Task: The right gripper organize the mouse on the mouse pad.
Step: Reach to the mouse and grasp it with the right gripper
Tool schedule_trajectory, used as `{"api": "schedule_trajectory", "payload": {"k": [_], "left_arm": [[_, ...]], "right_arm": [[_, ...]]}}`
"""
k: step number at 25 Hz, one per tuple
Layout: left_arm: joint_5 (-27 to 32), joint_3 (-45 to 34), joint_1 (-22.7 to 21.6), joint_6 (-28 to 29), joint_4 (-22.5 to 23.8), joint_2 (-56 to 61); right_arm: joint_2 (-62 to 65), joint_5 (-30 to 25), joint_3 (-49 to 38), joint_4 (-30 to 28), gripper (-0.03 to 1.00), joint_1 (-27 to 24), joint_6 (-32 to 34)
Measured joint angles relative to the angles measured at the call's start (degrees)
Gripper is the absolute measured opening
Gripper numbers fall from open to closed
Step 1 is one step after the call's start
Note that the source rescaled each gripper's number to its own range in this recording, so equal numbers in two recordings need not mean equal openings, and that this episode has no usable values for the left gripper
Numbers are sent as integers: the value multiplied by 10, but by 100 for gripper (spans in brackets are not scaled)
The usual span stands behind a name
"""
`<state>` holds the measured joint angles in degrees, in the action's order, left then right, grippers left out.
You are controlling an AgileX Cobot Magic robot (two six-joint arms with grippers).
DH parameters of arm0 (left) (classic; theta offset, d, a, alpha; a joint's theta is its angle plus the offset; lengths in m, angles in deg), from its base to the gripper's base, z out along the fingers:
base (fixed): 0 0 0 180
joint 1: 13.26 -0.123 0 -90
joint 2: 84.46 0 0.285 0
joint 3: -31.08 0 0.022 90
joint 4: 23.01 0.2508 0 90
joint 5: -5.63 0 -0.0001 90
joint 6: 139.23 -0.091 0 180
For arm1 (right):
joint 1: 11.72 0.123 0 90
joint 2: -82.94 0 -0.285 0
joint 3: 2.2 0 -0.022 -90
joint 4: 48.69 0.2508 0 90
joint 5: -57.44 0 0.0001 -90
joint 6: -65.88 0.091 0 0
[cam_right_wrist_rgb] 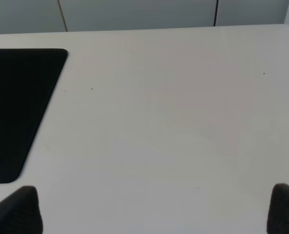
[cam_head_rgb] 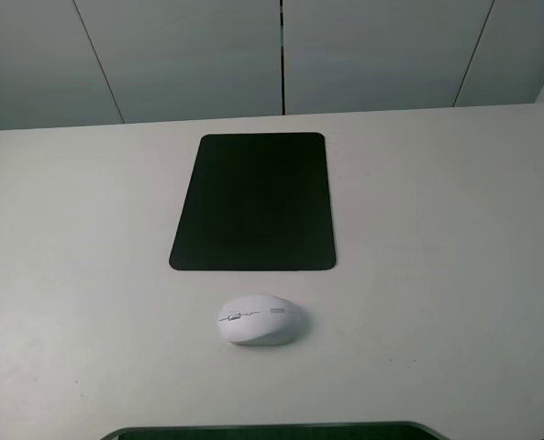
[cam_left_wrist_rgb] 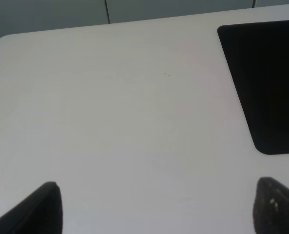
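The white oval mouse point(cam_head_rgb: 259, 319) lies on the table in the exterior high view, just in front of the black mouse pad point(cam_head_rgb: 254, 202), not touching it. The pad lies flat with nothing on it. Part of the pad also shows in the left wrist view point(cam_left_wrist_rgb: 266, 83) and in the right wrist view point(cam_right_wrist_rgb: 17, 107). The right gripper point(cam_right_wrist_rgb: 154, 209) is open, its fingertips point(cam_right_wrist_rgb: 20, 209) wide apart over bare table beside the pad. The left gripper point(cam_left_wrist_rgb: 154, 207) is open too, fingertips point(cam_left_wrist_rgb: 37, 209) apart over bare table. Neither arm shows in the exterior high view. The mouse is out of both wrist views.
The white table point(cam_head_rgb: 437, 238) has a rounded far edge with grey wall panels point(cam_head_rgb: 281, 55) behind it. A dark curved edge point(cam_head_rgb: 272, 429) shows at the bottom of the exterior high view.
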<state>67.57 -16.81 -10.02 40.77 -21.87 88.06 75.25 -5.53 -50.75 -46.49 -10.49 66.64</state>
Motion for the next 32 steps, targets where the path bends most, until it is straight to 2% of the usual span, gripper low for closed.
{"api": "schedule_trajectory", "payload": {"k": [11,14,18,25,28,32], "left_arm": [[0,0,0,0,0,0],[0,0,0,0,0,0],[0,0,0,0,0,0],[0,0,0,0,0,0],[0,0,0,0,0,0],[0,0,0,0,0,0]], "right_arm": [[0,0,0,0,100,0,0],[-9,-15,10,0,100,0,0],[-90,-49,61,3,100,0,0],[-263,-38,178,3,100,0,5],[-322,-21,194,3,100,6,23],[-409,-19,196,3,100,45,28]]}}
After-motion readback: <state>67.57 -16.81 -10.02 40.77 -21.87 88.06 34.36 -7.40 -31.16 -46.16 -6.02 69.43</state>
